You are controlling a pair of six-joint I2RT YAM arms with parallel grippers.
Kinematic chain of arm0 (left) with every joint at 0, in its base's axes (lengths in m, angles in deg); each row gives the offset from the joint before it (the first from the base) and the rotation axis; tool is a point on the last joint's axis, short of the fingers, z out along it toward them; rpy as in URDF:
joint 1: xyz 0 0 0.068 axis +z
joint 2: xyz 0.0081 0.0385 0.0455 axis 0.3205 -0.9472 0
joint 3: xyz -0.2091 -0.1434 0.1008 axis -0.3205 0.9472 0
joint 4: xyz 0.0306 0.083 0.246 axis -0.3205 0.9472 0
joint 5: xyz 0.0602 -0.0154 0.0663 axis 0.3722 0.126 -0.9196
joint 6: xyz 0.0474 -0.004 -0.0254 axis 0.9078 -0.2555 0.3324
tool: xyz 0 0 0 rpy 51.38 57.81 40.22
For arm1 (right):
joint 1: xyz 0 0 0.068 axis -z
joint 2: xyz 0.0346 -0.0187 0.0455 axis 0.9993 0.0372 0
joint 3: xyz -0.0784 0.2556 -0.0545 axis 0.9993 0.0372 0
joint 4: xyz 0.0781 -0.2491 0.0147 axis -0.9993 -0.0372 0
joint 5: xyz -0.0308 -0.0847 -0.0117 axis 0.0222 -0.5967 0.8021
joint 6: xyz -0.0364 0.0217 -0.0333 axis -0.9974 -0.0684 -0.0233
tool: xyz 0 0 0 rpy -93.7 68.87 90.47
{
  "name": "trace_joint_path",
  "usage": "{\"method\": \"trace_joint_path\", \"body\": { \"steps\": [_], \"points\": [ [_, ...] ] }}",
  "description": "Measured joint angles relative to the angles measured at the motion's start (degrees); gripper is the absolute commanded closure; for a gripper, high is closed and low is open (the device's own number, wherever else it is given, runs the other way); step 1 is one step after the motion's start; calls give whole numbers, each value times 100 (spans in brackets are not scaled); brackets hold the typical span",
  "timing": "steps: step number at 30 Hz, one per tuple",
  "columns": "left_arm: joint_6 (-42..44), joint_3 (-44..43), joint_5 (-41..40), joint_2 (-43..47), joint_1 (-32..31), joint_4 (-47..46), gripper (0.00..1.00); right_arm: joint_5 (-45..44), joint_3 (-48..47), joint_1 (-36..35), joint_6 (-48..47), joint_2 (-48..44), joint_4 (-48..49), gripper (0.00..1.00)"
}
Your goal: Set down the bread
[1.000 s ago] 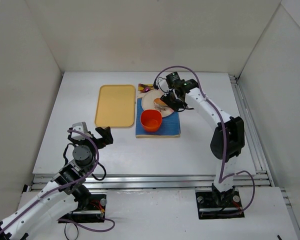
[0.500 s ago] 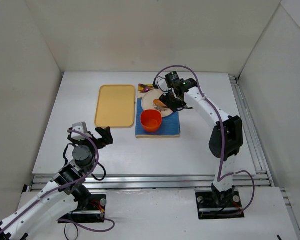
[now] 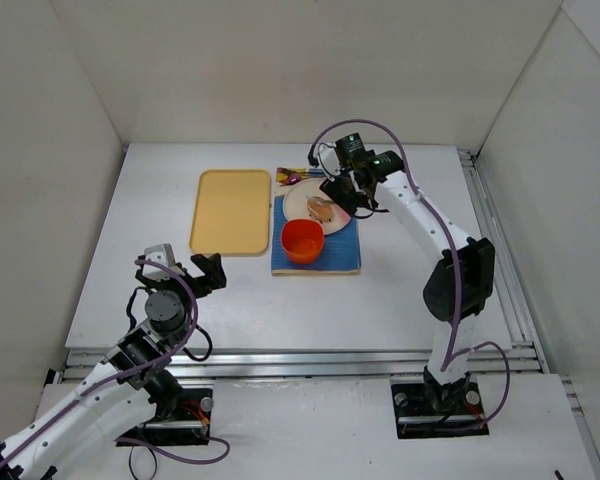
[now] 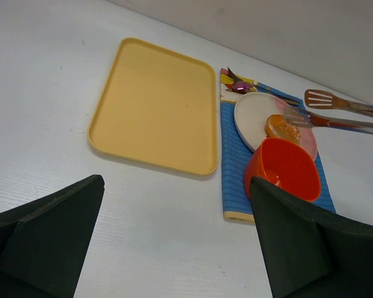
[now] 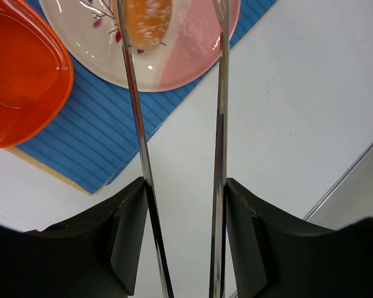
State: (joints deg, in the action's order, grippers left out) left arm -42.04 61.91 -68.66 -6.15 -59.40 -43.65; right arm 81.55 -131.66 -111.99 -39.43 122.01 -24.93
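Nearest my side, well short of the plate, the left claw (image 4: 177, 183) sits wide open with nothing in it. Just this side of the plate (image 4: 255, 112) stands the orange cup (image 4: 285, 176); whether it touches the plate's near edge I cannot tell. Both rest on a blue striped mat (image 4: 231, 162), with a yellow tray (image 4: 154, 105) to the plate's left. The bread (image 5: 148, 20) lies on the plate, toward its right side, not lifted. Past the plate's far right edge, the right claw (image 5: 185, 186) clasps a pair of tongs (image 5: 219, 124) by their arms. The tongs stand spread, one arm crossing the bread and the other well clear, so nothing is pinched. I judge the bun light, soft and easily crushed, and its browned top may be slippery under metal. I'd close the tips across its widest part, low at the pale edge, and only gently.
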Motion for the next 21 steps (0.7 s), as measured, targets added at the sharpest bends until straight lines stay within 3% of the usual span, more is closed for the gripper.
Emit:
{"method": "trace_joint_path", "body": {
  "steps": [13, 21],
  "points": [
    [0, 0, -2, 136, 0, 4, 1, 330, -212, -472, -4, -1163, -4, 53],
    [-4, 0, -92, 356, 0, 39, 1, 1001, 970, -1550, -9, -1950, 282, 53]
  ]
}}
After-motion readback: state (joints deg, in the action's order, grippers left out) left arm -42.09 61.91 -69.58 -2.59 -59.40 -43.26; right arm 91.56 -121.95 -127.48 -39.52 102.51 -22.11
